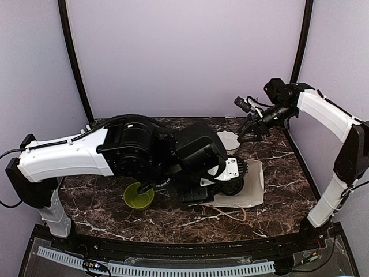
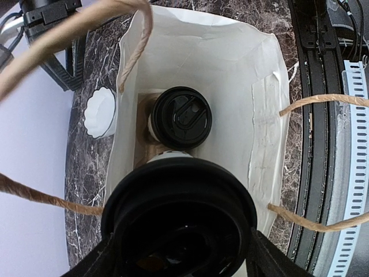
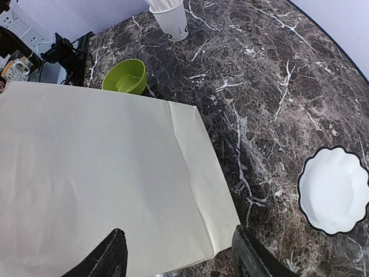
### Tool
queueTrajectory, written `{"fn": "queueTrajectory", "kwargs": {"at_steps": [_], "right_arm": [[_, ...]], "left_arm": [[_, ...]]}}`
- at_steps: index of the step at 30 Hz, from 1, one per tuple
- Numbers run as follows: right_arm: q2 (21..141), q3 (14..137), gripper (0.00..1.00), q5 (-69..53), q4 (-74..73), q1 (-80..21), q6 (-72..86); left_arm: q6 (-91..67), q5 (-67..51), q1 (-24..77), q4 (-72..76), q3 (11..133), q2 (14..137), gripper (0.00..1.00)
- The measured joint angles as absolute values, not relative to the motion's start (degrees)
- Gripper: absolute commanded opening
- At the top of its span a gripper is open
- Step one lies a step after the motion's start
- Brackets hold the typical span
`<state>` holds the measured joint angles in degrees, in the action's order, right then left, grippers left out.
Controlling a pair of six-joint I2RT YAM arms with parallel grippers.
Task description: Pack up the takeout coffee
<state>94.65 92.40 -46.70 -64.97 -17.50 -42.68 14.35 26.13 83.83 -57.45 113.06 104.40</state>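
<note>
Left pincer (image 2: pixel 181 262) holds one lidded cup (image 2: pixel 179 213) at bottom centre; second cup (image 2: pixel 181 118) stands mid-frame inside bag (image 2: pixel 253 86). Right pincer (image 3: pixel 181 257) stands wide.

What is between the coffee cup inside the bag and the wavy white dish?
The bag's white paper wall stands between them: the cup inside, the dish outside on the table. The left wrist view shows it.

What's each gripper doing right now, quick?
Left gripper: closed on a lidded coffee cup, above the paper bag.
Right gripper: open, holding nothing.
</note>
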Motion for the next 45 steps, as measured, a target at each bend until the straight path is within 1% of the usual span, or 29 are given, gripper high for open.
{"fn": "queueTrajectory", "kwargs": {"at_steps": [5, 18, 21, 30, 36, 38, 42, 45], "right_arm": [[97.2, 91.2, 0.62, -47.6, -62.8, -17.5, -41.8], [97.6, 84.4, 0.61, -46.5, -53.0, -17.5, -35.1], [98.8, 84.6, 0.61, -46.0, -50.7, -17.5, -33.5], [107.7, 87.9, 0.60, -42.9, -42.5, -17.5, -26.3], [114.2, 91.9, 0.57, -41.1, -39.6, -17.5, -22.2], [116.3, 92.8, 0.57, -40.9, -39.0, -17.5, -21.5], [117.6, 92.9, 0.57, -40.8, -38.9, -17.5, -20.6], [117.6, 92.9, 0.56, -40.8, -38.6, -17.5, -20.6]], "left_arm": [[14.6, 25.6, 83.4, -56.9, 112.4, 104.2, 0.55], [19.5, 29.9, 82.8, -55.4, 107.3, 104.8, 0.55], [21.0, 30.8, 82.6, -54.3, 105.8, 105.0, 0.55], [25.7, 33.1, 81.4, -50.6, 101.4, 105.1, 0.55], [30.1, 33.9, 80.2, -46.1, 97.4, 104.9, 0.55], [32.0, 33.6, 79.6, -42.8, 94.2, 103.7, 0.55], [35.4, 32.6, 78.2, -38.3, 88.7, 100.3, 0.55], [36.8, 31.9, 77.0, -36.2, 88.4, 99.5, 0.55]]}}
